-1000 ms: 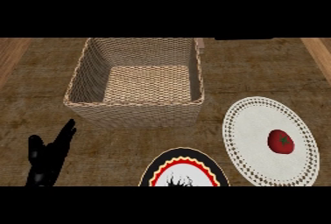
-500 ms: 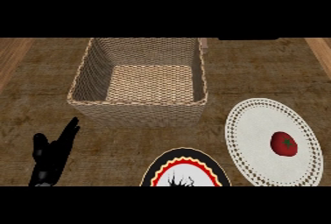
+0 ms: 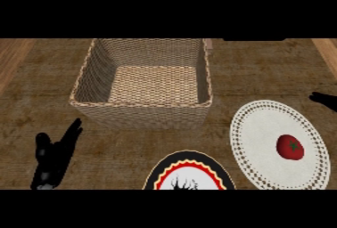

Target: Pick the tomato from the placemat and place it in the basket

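One tomato (image 3: 290, 147) lies ungrasped on the placemat (image 3: 262, 129), right of the basket (image 3: 141, 103), so reaching is the step in hand. The left hand (image 3: 51, 159) rests open. The right hand (image 3: 324, 99), unreadable at the edge, must next close round the tomato.

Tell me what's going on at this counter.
Nothing is being held yet. The tomato lies on the round white placemat, to the right of the wicker basket, which has nothing in it. The left hand rests open at the lower left, fingers up. The right hand barely shows at the right edge, apart from the tomato. A patterned plate sits at the lower edge.
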Robot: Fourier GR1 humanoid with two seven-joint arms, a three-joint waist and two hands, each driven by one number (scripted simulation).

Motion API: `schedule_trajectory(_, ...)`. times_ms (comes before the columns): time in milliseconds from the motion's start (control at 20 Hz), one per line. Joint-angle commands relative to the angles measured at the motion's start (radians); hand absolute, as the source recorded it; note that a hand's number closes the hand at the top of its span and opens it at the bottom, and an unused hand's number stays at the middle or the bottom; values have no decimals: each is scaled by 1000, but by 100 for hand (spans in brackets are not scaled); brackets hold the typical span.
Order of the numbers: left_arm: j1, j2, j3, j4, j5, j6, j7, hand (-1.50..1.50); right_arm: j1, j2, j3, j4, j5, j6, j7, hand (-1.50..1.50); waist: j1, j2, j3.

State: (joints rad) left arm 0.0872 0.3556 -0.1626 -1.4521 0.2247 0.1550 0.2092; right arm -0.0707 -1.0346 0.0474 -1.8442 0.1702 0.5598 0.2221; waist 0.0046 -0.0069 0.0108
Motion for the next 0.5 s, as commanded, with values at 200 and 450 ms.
schedule_trajectory(200,52,-20,10,94,-8,-34,-15,0,26,95,60,88,165,-46,-97,-150,1,8,-11)
schedule_trajectory(450,57,-32,3,48,-19,-38,19,0,59,163,73,103,251,-109,-133,-150,-4,7,-11)
